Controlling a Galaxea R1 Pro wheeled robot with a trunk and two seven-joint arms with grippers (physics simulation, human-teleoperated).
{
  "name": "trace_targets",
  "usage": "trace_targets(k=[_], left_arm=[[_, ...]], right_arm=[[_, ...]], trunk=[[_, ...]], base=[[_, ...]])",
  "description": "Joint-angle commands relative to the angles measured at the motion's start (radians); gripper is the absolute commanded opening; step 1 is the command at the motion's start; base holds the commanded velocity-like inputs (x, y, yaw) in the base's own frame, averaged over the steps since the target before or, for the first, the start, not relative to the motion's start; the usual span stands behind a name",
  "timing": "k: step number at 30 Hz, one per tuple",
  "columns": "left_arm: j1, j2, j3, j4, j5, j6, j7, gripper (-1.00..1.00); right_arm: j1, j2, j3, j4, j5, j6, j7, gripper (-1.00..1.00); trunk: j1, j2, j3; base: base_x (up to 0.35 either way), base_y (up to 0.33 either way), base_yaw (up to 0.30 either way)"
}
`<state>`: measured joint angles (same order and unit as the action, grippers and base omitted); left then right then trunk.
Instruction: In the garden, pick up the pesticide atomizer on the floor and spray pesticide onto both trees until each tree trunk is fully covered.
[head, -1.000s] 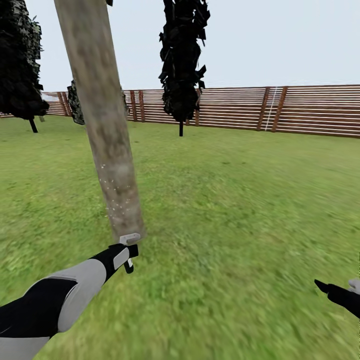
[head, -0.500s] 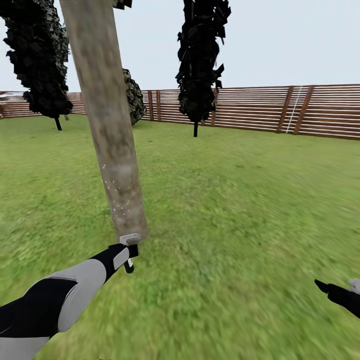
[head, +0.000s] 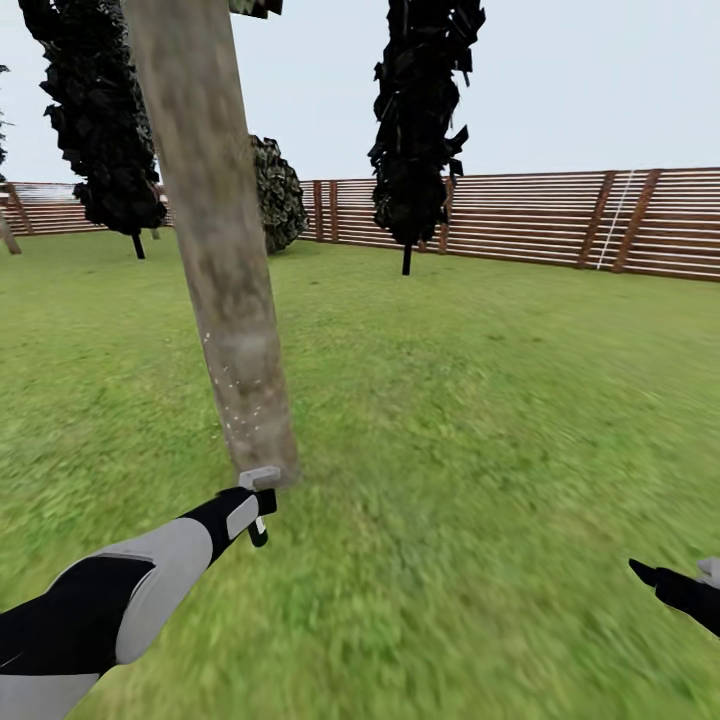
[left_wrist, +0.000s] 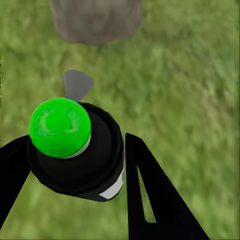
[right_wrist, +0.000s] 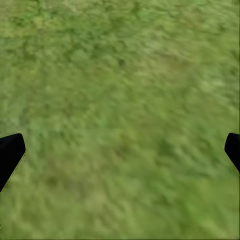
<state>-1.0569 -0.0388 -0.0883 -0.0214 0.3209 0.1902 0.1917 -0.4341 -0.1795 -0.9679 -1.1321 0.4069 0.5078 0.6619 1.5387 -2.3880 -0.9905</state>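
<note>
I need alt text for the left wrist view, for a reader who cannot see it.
The left pincer grips the black pesticide atomizer, which has a bright green cap, between its two black fingers. Beyond it lie blurred green grass and the grey-brown base of a tree trunk.

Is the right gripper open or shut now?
Open. In the right wrist view the fingertips stand far apart at opposite edges, with just grass between them.
</note>
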Motion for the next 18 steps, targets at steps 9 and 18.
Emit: trace_targets(k=[9,18], left_arm=[[0.0,0.003,0.001,0.0,0.002,0.002,0.0,-1.0],[0.0,0.01,0.001,0.0,0.001,0.009,-0.052,-1.0]], right_arm=[[0.0,0.0,0.0,0.0,0.0,0.0,0.0,1.0],[0.0,0.0,-0.001,0.0,0.0,0.0,0.0,1.0]], trunk=[[0.0,0.0,0.0],[0.0,0.0,0.0]], base=[[0.066,-0.105,0.178],[0.001,-0.001,0.004]])
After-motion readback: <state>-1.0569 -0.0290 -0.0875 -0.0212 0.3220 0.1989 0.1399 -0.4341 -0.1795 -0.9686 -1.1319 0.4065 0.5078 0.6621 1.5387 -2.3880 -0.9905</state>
